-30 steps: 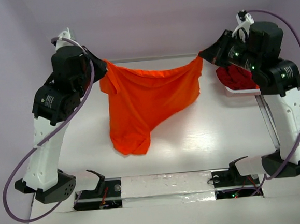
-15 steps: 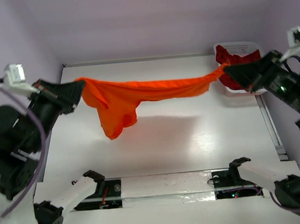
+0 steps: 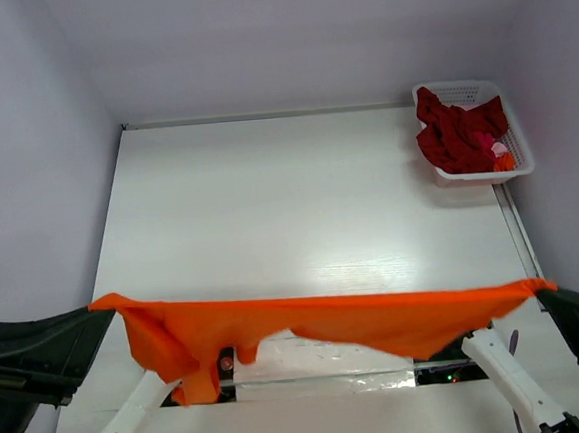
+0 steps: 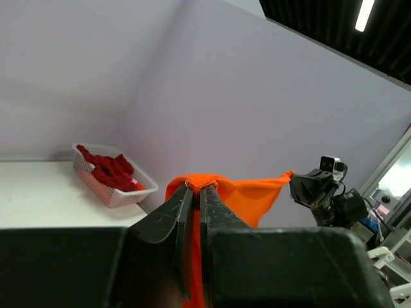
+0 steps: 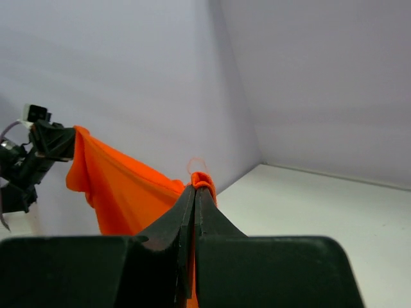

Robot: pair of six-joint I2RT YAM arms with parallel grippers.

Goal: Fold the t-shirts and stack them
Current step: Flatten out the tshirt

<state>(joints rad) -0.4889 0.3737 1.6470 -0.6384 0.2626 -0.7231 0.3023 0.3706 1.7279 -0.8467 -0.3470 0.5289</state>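
- Orange t-shirt (image 3: 318, 320) hangs stretched in the air between the two grippers, running left to right over the near edge of the table (image 3: 299, 206). A bunch of cloth sags near its left end.
- It blocks the top view of the arm bases. White arm links (image 3: 502, 370) and dark joints show below it.
- Left gripper (image 3: 102, 308) is clamped on the shirt's left corner, jaws pinched together with orange cloth at the tips. This is clear in the left wrist view (image 4: 196, 187).
- Right gripper (image 3: 542, 289) is clamped the same way on the right corner (image 5: 194, 189).
- White lattice basket (image 3: 521, 153) sits at the table's far right corner, well apart from the stretched shirt.
- Dark red t-shirts (image 3: 452, 133) are heaped inside it, against its left wall.
- Small pink and orange bits (image 3: 498, 150) lie at the basket's near right; cannot tell what they are.
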